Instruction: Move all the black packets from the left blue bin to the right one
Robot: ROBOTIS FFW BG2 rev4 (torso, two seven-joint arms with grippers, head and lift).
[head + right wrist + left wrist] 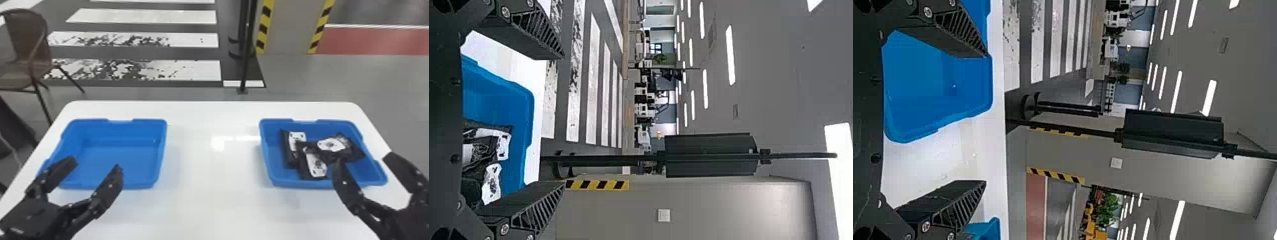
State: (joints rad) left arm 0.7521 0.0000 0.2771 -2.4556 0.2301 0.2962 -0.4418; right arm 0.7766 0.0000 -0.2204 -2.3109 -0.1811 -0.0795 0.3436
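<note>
Left gripper (95,163) by left bin (115,153), right gripper (364,159) by right bin (271,166), both with fingers spread, pinching nothing. Black packets (303,172) piled inside right bin. Transfer looks done tbh, so next move probably just calls for backing both off gently.

On the table (210,198), seen from its middle, the left bin (111,131) sits at nine o'clock and the right bin (270,159) at three. Inside the latter, overlapping, lie one packet (288,159) towards nine, a second packet (319,166) towards six and a third packet (348,150) towards two. Beyond the table stand a chair (27,35) at ten and a pillar (285,28) at one.
</note>
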